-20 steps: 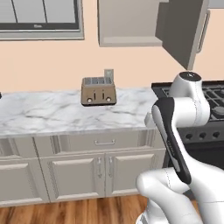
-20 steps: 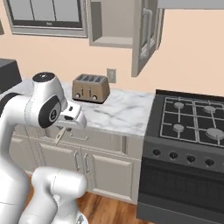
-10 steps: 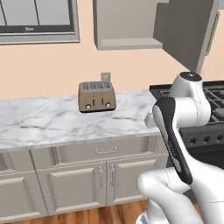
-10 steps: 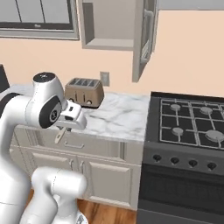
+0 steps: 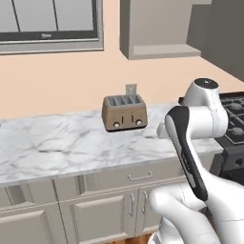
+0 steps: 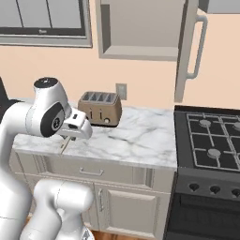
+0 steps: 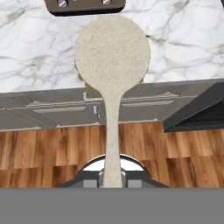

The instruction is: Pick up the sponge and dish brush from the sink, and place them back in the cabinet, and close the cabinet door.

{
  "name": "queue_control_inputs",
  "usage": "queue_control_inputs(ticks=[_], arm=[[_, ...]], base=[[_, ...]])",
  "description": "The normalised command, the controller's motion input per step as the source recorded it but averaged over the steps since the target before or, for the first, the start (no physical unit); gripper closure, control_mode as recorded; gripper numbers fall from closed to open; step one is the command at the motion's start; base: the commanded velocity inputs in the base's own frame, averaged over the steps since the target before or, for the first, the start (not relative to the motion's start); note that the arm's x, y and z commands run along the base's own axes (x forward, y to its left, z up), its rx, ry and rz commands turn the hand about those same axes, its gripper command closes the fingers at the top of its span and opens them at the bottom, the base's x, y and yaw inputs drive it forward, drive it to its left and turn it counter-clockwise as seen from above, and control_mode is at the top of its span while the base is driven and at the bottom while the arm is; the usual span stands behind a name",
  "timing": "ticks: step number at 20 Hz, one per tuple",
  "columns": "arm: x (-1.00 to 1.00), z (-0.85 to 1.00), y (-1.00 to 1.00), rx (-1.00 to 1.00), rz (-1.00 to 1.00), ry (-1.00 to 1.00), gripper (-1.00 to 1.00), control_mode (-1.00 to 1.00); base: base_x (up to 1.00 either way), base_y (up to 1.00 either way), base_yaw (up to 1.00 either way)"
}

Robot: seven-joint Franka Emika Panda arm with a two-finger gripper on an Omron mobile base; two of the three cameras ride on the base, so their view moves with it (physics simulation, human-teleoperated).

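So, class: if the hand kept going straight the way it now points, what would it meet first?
The hand, shut on the dish brush, points at the marble counter edge in front of the toaster; probably the counter first, though depth is unclear.

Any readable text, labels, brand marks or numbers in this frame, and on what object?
No text can be read here.
Small mark on the dark lower frame of the window: too small and blurred to read.
Toaster, stove, cabinet door, dish brush: no lettering shows.
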Motion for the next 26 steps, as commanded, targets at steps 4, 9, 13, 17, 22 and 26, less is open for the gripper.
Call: queue_control_inputs(ticks=[4, 9, 13, 17, 22, 26], arm=[[0.00, 0.00, 0.00, 0.00, 0.00, 0.00, 1.00, 1.00], [0.00, 0.00, 0.00, 0.00, 0.00, 0.00, 1.00, 1.00], [0.00, 0.00, 0.00, 0.00, 0.00, 0.00, 1.00, 1.00], [0.00, 0.00, 0.00, 0.00, 0.00, 0.00, 1.00, 1.00], [0.00, 0.00, 0.00, 0.00, 0.00, 0.00, 1.00, 1.00], [0.00, 0.00, 0.00, 0.00, 0.00, 0.00, 1.00, 1.00]], base=[[0.54, 0.06, 0.00], [0.59, 0.00, 0.00], [0.55, 0.00, 0.00], [0.36, 0.00, 0.00], [0.04, -0.13, 0.00], [0.00, -0.24, 0.00]])
